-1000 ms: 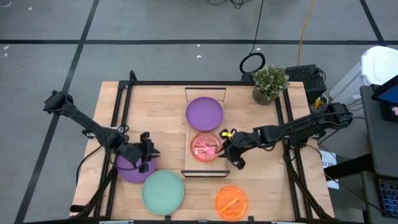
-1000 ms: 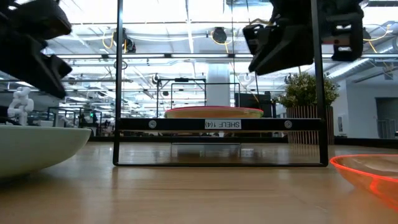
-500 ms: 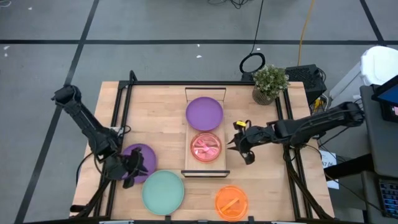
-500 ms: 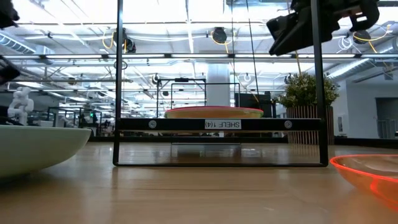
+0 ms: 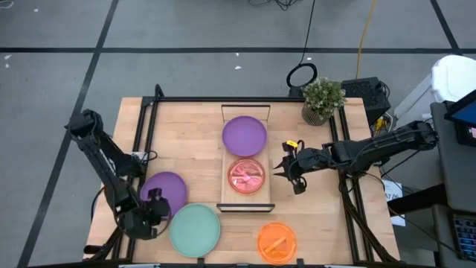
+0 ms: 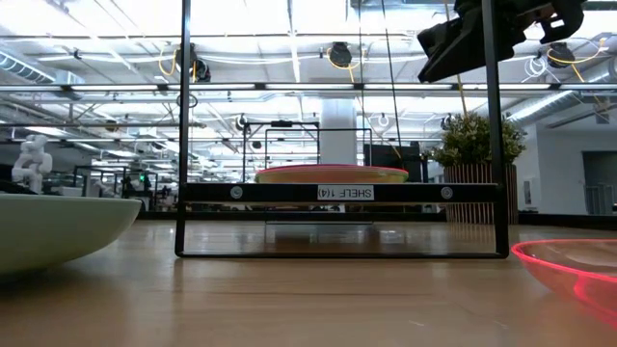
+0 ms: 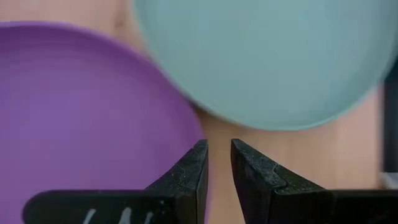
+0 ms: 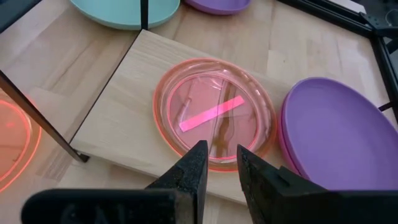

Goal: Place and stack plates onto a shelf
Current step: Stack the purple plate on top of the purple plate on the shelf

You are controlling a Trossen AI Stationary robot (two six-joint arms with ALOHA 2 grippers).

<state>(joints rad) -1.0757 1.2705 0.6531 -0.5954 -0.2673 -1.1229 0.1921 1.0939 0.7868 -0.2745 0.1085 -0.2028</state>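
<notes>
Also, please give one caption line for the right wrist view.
Right hand above the shelf, which holds a red-pink plate beside a purple plate.

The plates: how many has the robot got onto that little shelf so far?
Done: the shelf holds a purple stack and a red-pink plate. In hand: nothing; the left gripper and right gripper are both empty. Left on the table: a purple plate, a mint-green plate and an orange plate.

Both arms are dark, jointed and slender; the right arm (image 5: 357,152) carries a yellow marking near its wrist.
</notes>
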